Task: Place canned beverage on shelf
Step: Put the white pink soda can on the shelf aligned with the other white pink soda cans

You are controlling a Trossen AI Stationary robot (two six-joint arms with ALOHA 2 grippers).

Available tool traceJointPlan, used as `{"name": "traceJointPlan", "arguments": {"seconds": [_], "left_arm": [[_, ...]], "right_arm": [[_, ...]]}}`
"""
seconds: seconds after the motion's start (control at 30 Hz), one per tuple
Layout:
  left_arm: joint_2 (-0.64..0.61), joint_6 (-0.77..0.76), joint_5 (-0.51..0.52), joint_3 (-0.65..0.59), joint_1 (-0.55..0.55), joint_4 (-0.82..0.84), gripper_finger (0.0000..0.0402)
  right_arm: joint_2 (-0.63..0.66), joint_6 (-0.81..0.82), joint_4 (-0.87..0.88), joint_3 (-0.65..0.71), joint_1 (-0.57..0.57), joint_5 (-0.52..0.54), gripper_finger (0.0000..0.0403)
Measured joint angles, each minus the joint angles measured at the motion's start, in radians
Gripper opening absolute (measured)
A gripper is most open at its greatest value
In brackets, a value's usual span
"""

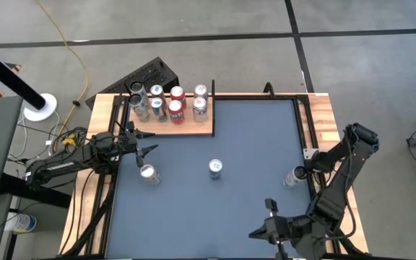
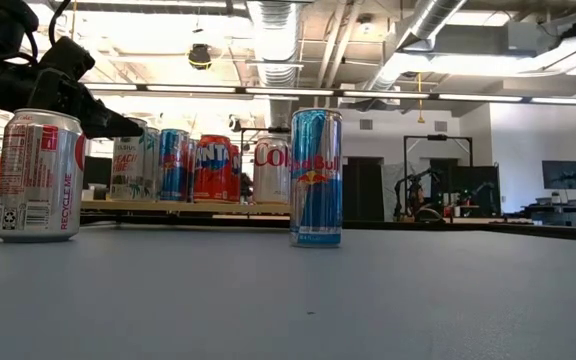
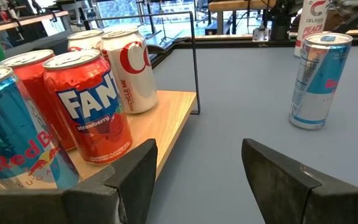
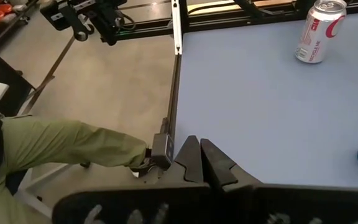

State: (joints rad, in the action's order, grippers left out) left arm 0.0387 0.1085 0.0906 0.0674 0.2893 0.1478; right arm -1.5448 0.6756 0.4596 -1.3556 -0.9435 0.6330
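Observation:
The shelf, a light wood board on thin black posts, stands at the table's far left and carries several cans, among them a red Fanta can and a white Coke can. Three cans stand upright on the blue table: a silver-and-red one, a blue Red Bull can in the middle, and one at the right. My left gripper hovers open beside the shelf's near edge, its fingers empty. My right gripper is shut and empty above the table's near edge.
A black frame and wooden strips edge the table. A person's olive-green clothed limb lies just off the table's near edge, close to my right gripper. Open blue tabletop lies between the three loose cans and in front of the shelf.

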Motion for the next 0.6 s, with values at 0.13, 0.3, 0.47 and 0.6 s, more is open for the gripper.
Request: {"name": "traceJointPlan", "arguments": {"seconds": [0.13, 0.3, 0.47, 0.6], "left_arm": [[0.000, 0.000, 0.000, 0.000, 0.000, 0.000, 0.0225], [0.000, 0.000, 0.000, 0.000, 0.000, 0.000, 0.0225], [0.000, 0.000, 0.000, 0.000, 0.000, 0.000, 0.0225], [0.000, 0.000, 0.000, 0.000, 0.000, 0.000, 0.0225]], "right_arm": [[0.000, -0.002, 0.002, 0.000, 0.003, -0.001, 0.0000], [0.000, -0.018, 0.006, 0.000, 0.003, -0.003, 0.0000], [0.000, -0.029, 0.004, 0.000, 0.022, -0.009, 0.0000], [0.000, -0.021, 0.004, 0.000, 0.038, -0.009, 0.0000]]}}
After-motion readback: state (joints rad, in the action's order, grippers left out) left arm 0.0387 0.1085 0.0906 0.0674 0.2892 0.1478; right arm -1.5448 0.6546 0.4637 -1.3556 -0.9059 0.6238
